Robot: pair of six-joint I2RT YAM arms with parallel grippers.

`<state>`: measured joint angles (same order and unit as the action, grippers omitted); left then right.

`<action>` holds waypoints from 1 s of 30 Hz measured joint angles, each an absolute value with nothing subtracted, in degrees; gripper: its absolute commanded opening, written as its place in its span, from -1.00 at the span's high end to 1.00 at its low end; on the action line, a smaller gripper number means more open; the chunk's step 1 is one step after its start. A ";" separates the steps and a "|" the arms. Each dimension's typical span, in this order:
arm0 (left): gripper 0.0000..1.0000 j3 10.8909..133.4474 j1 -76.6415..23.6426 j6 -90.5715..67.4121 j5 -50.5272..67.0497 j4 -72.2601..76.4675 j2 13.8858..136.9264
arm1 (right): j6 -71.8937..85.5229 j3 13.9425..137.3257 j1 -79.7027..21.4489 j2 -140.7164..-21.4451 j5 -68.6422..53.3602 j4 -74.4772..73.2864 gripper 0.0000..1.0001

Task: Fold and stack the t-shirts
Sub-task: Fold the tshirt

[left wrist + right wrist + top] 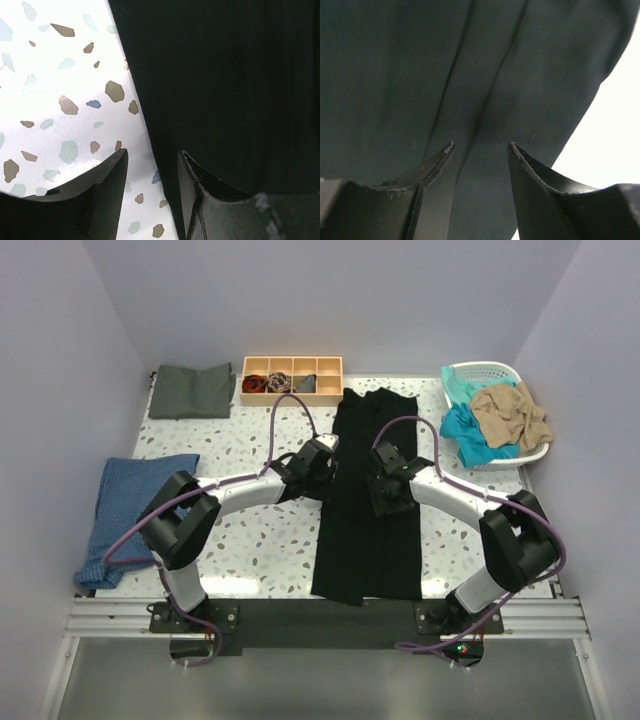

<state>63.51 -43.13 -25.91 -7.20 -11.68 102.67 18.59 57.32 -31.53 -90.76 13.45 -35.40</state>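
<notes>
The black t-shirt (366,530) lies folded lengthwise as a long strip down the middle of the table. My left gripper (322,462) is open low over its left edge; in the left wrist view (152,155) one finger is over the table and the other over the black shirt (225,75). My right gripper (385,480) is open just above the shirt's middle; the right wrist view (482,145) shows the black cloth (420,65) with lengthwise creases between the fingers. Neither grips anything. A dark grey-green shirt (190,390) lies folded at the back left. Teal (465,428) and tan (510,410) shirts sit crumpled in a basket.
The white laundry basket (490,370) stands at the back right. An orange compartment tray (292,367) with small bundled cloth pieces is at the back centre. A blue folded cloth (135,515) lies at the left edge. White walls enclose the terrazzo table (260,540).
</notes>
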 measured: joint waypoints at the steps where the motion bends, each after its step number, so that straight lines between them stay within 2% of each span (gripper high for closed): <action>1: 0.01 63.51 -43.13 -25.91 -7.18 -11.66 102.67 | 19.25 56.51 -32.53 -90.17 13.34 -35.77 0.04; 4: 0.01 63.51 -43.13 -25.93 -6.90 -11.64 102.67 | 20.99 54.72 -34.89 -88.31 13.47 -36.60 0.07; 17: 0.02 63.48 -43.13 -26.00 -6.15 -11.62 102.67 | 25.71 49.67 -39.51 -86.87 14.46 -38.17 0.41; 21: 0.02 63.46 -43.13 -26.02 -6.17 -11.62 102.67 | 26.22 48.93 -39.77 -86.96 14.48 -38.33 0.65; 22: 0.02 63.42 -43.13 -26.02 -6.17 -11.60 102.67 | 26.28 48.88 -39.81 -86.98 14.46 -38.35 0.82; 25: 0.02 63.31 -43.13 -26.04 -6.15 -11.62 102.67 | 26.57 48.75 -39.86 -87.00 14.50 -38.35 0.97; 30: 0.02 63.20 -43.13 -26.30 -6.15 -11.64 102.67 | 26.83 48.75 -40.01 -87.00 14.59 -38.35 1.00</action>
<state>63.20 -43.13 -26.30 -6.15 -11.64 102.67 26.83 48.75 -40.01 -87.00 14.59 -38.35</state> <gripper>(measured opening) 0.492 0.010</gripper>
